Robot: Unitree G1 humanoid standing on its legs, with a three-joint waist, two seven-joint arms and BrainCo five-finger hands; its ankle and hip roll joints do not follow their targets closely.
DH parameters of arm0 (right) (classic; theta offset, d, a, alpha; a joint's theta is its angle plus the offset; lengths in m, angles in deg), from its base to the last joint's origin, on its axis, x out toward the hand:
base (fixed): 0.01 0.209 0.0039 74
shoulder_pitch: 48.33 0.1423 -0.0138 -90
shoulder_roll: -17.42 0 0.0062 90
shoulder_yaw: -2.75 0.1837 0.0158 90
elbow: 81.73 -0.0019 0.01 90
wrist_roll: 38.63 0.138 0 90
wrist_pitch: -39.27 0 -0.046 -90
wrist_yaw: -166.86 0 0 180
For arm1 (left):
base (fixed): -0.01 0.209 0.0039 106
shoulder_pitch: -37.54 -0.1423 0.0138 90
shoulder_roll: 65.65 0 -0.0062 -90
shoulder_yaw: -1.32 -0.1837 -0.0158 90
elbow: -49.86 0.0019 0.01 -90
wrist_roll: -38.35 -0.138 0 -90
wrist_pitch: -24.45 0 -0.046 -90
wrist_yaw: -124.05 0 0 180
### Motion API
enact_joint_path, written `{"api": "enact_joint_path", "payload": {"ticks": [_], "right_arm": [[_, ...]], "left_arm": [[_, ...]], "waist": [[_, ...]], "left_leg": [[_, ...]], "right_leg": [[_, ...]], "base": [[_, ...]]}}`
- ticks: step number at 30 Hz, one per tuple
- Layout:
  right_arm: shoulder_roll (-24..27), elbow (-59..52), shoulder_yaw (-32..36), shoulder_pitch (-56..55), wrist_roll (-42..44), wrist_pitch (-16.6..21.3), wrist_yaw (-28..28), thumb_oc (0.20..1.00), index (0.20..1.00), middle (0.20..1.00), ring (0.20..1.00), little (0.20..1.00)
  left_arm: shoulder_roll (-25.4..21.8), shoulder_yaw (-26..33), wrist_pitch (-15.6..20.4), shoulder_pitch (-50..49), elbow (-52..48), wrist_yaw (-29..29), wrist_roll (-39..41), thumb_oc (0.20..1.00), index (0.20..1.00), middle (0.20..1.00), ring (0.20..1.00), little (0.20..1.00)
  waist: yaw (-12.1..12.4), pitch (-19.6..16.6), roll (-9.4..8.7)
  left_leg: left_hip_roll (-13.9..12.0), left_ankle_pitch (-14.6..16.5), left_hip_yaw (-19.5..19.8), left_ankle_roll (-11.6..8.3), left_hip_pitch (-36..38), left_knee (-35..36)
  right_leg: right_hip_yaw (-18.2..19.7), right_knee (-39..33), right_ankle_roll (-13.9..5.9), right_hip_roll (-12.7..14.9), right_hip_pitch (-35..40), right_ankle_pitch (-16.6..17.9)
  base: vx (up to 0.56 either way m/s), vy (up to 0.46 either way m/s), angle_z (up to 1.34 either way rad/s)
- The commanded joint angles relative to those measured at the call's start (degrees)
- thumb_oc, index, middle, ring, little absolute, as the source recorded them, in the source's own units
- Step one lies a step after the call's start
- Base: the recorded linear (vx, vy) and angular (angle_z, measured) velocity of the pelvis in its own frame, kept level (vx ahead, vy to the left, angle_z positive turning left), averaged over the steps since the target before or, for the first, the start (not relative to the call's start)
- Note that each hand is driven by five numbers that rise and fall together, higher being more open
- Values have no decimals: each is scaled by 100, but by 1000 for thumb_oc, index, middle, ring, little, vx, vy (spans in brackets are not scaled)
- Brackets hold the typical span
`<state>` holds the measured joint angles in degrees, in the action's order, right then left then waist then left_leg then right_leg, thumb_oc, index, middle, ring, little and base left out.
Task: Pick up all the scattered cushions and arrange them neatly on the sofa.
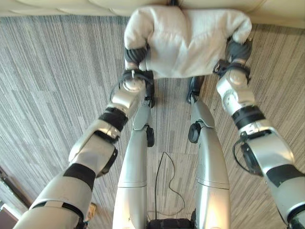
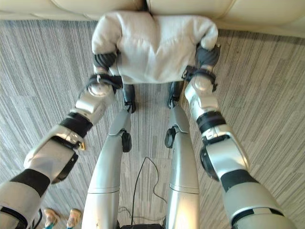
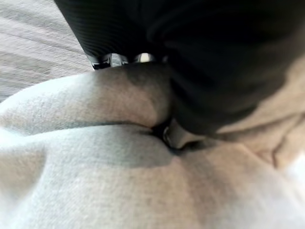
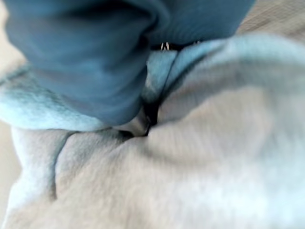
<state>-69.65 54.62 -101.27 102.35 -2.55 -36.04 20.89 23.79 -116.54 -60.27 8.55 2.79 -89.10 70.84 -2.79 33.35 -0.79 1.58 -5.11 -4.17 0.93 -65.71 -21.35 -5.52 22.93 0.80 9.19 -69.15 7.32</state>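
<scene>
A white cushion point(image 1: 186, 40) hangs above the carpet, right in front of the cream sofa point(image 1: 71, 5). My left hand point(image 1: 137, 55) is pressed into its left edge and my right hand point(image 1: 238, 49) into its right edge. The cushion's upper corners fold over both dark wrist covers. In the left wrist view, the left hand's cover point(image 3: 190, 57) sinks into a crease of the cushion point(image 3: 119, 181). The right wrist view shows the same, with the right hand's cover point(image 4: 95, 57) buried in the soft cloth point(image 4: 190, 167).
Grey striped carpet point(image 1: 57, 86) spreads out on both sides of me. The sofa's front edge point(image 2: 257, 14) runs across the far side. A person's shoes point(image 2: 59, 217) stand at my near left, beside a dark object point(image 1: 7, 191).
</scene>
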Motion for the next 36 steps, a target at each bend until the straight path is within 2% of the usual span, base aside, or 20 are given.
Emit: {"api": "enact_joint_path", "payload": {"ticks": [1,2,6,7,9,10,11,12,13,15,17,18,19,20,21,22,23,26,27,36], "right_arm": [[-890,-962,-448,-277,-156,390,-494,200,200,200,200,200],[-894,-1091,-469,-526,-186,329,-587,200,200,200,200,200],[-721,-1800,-620,-2032,-723,-130,-1078,200,200,200,200,200],[-727,-1817,-627,-2069,-730,-138,-1074,200,200,200,200,200],[-624,-2067,-595,-2901,-1121,-406,-1321,200,200,200,200,200],[-627,-2080,-599,-2922,-1126,-411,-1319,200,200,200,200,200],[-614,-2282,-516,-3573,-1229,-539,-1491,200,200,200,200,200],[-615,-2294,-519,-3595,-1232,-543,-1490,200,200,200,200,200],[-624,-2401,-383,-4077,-1301,-652,-1600,200,200,200,200,200],[-584,-2563,-242,-4532,-1324,-730,-1693,200,200,200,200,200],[-543,-2674,-174,-4835,-1426,-797,-1766,200,200,200,200,200],[-543,-2678,-175,-4842,-1427,-798,-1766,200,200,200,200,200],[-558,-2748,-81,-5075,-1474,-849,-1810,200,200,200,200,200],[-559,-2751,-82,-5081,-1474,-850,-1810,200,200,200,200,200],[-546,-2954,-55,-5214,-1550,-881,-1831,200,200,200,200,200],[-547,-2957,-57,-5219,-1551,-883,-1831,200,200,200,200,200],[-504,-3165,-10,-5329,-1670,-920,-1873,200,200,200,200,200],[-435,-3377,8,-5432,-1827,-991,-1927,200,200,200,200,200],[-358,-3596,59,-5561,-2002,-1046,-1979,200,200,200,200,200],[-431,-4150,99,-5713,-2216,-1180,-1904,200,200,200,200,200]], "left_arm": [[1128,-227,464,-221,-1010,397,-434,200,200,200,200,200],[1095,-183,455,-435,-1221,394,-480,200,200,200,200,200],[558,96,359,-1933,-2031,843,-432,200,200,200,200,200],[558,93,354,-1970,-2044,843,-434,200,200,200,200,200],[470,343,310,-2907,-2240,1054,-228,200,200,200,200,200],[469,342,306,-2929,-2252,1053,-230,200,200,200,200,200],[416,521,271,-3572,-2447,1179,-141,200,200,200,200,200],[415,518,268,-3594,-2459,1178,-143,200,200,200,200,200],[365,652,212,-4159,-2662,1290,-98,200,200,200,200,200],[306,863,141,-4668,-2771,1280,-179,200,200,200,200,200],[267,971,38,-5024,-2873,1304,-283,200,200,200,200,200],[267,970,36,-5032,-2879,1303,-284,200,200,200,200,200],[257,1073,-37,-5296,-2968,1299,-388,200,200,200,200,200],[256,1072,-39,-5303,-2973,1299,-388,200,200,200,200,200],[216,1223,-84,-5533,-3106,1264,-465,200,200,200,200,200],[215,1223,-87,-5539,-3111,1264,-466,200,200,200,200,200],[150,1322,-149,-5754,-3277,1283,-566,200,200,200,200,200],[79,1376,-221,-5972,-3484,1346,-612,200,200,200,200,200],[-1,1429,-290,-6108,-3677,1414,-681,200,200,200,200,200],[-21,1547,-403,-6396,-4288,1310,-712,200,200,200,200,200]], "waist": [[-39,-355,184],[-40,-355,167],[-38,-355,13],[-36,-355,10],[-3,-500,-48],[-6,-480,-47],[18,-732,-58],[19,-715,-58],[41,-945,-60],[70,-1155,-36],[87,-1376,-5],[84,-1370,-4],[91,-1610,5],[90,-1604,4],[115,-1794,-2],[115,-1785,-3],[144,-1971,-10],[167,-2136,-16],[176,-2300,-18],[271,-2567,-70]], "left_leg": [[27,531,161,-178,543,129],[28,510,166,-187,730,203],[-10,393,152,-274,2285,944],[-13,381,150,-275,2348,992],[-59,306,108,-299,3244,1461],[-59,293,112,-300,3303,1500],[-93,231,91,-320,3873,1869],[-94,217,92,-321,3931,1909],[-117,182,50,-310,4418,2191],[-128,123,25,-323,4973,2555],[-125,164,4,-326,5248,2635],[-125,167,8,-326,5261,2635],[-121,239,0,-344,5480,2635],[-121,242,1,-345,5491,2635],[-127,279,-22,-332,5729,2635],[-127,282,-23,-332,5744,2635],[-138,344,-45,-286,6010,2635],[-147,437,-79,-246,6257,2635],[-146,509,-80,-227,6452,2635],[-64,752,-24,-76,6875,2635]], "right_leg": [[110,258,-277,-232,612,-1135],[81,173,-282,-241,798,-1111],[-37,-580,-365,-315,2350,-972],[-40,-628,-366,-322,2412,-959],[-97,-1155,-428,-327,3367,-856],[-105,-1192,-429,-330,3427,-845],[-158,-1478,-484,-348,3989,-797],[-162,-1511,-485,-352,4044,-788],[-205,-1735,-522,-354,4522,-748],[-252,-2043,-571,-366,5066,-677],[-287,-2306,-606,-360,5423,-622],[-291,-2324,-606,-362,5445,-615],[-326,-2575,-649,-362,5764,-546],[-328,-2591,-649,-363,5784,-540],[-338,-2678,-673,-382,6038,-551],[-338,-2685,-674,-382,6055,-549],[-333,-2674,-678,-395,6301,-613],[-304,-2665,-677,-409,6541,-708],[-315,-2673,-678,-421,6743,-794],[-383,-2762,-752,-359,7265,-915]], "base": [[-63,2,-9],[-71,-9,-12],[-61,-4,-14],[-6,-16,-18],[15,-30,-16],[79,-15,-8],[64,3,-7],[145,8,-8],[129,15,-6],[155,40,-2],[83,49,2],[66,33,2],[52,17,0],[66,36,3],[16,19,4],[52,35,8],[72,22,4],[72,19,-4],[114,26,-2],[76,59,0]]}}
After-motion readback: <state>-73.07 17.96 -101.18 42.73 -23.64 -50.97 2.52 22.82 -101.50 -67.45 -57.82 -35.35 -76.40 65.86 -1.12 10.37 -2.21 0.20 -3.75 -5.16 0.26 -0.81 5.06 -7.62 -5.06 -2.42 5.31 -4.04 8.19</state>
